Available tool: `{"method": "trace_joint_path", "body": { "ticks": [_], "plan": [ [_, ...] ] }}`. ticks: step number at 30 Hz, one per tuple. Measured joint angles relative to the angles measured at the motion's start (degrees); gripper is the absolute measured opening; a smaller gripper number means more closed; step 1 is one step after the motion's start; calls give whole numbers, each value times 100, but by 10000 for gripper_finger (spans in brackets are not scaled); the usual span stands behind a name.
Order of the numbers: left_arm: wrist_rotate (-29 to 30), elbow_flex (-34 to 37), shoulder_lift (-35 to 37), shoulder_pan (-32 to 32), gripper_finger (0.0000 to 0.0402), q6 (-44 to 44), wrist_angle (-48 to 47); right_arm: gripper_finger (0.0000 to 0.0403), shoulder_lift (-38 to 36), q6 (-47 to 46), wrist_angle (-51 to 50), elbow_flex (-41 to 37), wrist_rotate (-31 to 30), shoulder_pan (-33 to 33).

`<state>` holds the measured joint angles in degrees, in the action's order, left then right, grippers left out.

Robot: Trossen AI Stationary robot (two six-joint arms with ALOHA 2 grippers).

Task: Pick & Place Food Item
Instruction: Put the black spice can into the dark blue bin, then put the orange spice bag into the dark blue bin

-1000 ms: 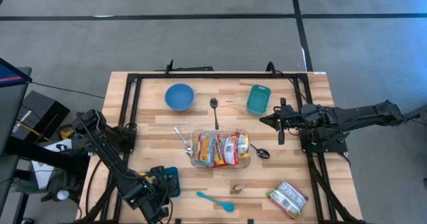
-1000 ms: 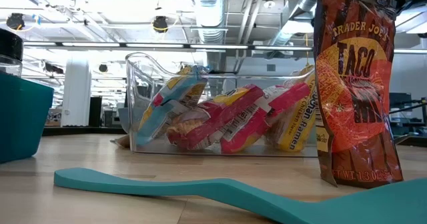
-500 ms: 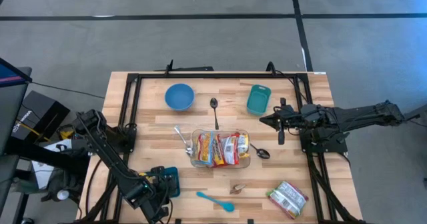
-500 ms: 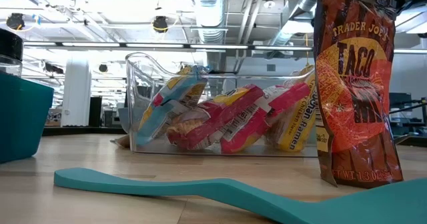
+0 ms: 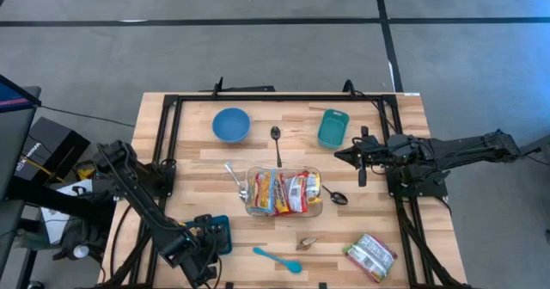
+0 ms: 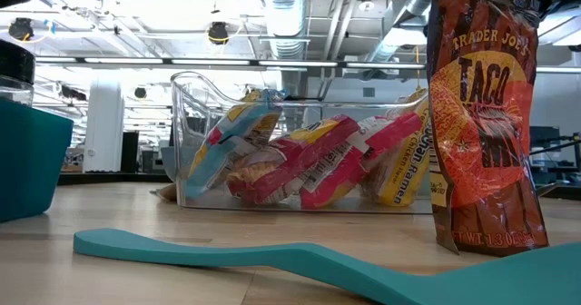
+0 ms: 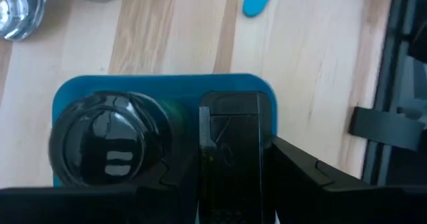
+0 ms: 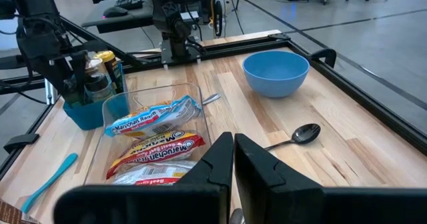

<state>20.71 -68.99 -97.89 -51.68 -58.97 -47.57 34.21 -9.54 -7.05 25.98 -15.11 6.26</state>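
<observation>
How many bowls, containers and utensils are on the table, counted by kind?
Bowls: 1 (blue bowl)
Containers: 3 (teal tub, second teal tub, clear tub)
Utensils: 4 (metal spoon, second metal spoon, third metal utensil, teal plastic spoon)
Total: 8

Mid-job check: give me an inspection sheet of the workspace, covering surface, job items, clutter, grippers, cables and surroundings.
Surface: light wooden table inside a black metal frame.
Job's things: clear plastic bin at the centre holds ramen packets; red taco-seasoning packet stands by the teal plastic spoon.
Clutter: round blue bowl, teal rectangular tub, metal spoons, teal plastic spoon.
Grippers: left gripper has its fingers over a teal container at the near left edge; right gripper shut, empty, waiting at the right side.
Cables: black cable on the floor to the left.
Surroundings: grey floor, equipment left of the table; no people seen.
</observation>
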Motion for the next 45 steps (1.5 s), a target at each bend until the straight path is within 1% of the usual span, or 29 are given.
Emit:
{"method": "trace_joint_path", "body": {
  "ticks": [13,20,25,35,41,45],
  "plan": [
    [-18,-2,5,0,140,-1,4,10,0,0,0,0,0,0],
    [-16,-2,5,0,160,1,2,10,-1,0,0,0,0,3],
    [-18,-2,5,0,167,-1,1,10,0,0,0,0,1,4],
    [-18,-2,9,1,166,0,-19,10,-2,0,0,0,0,4],
    [77,-2,224,0,167,5,-31,10,-2,0,0,0,1,4],
    [226,-2,412,0,168,196,-28,10,0,0,-2,0,2,2]
  ]
}}
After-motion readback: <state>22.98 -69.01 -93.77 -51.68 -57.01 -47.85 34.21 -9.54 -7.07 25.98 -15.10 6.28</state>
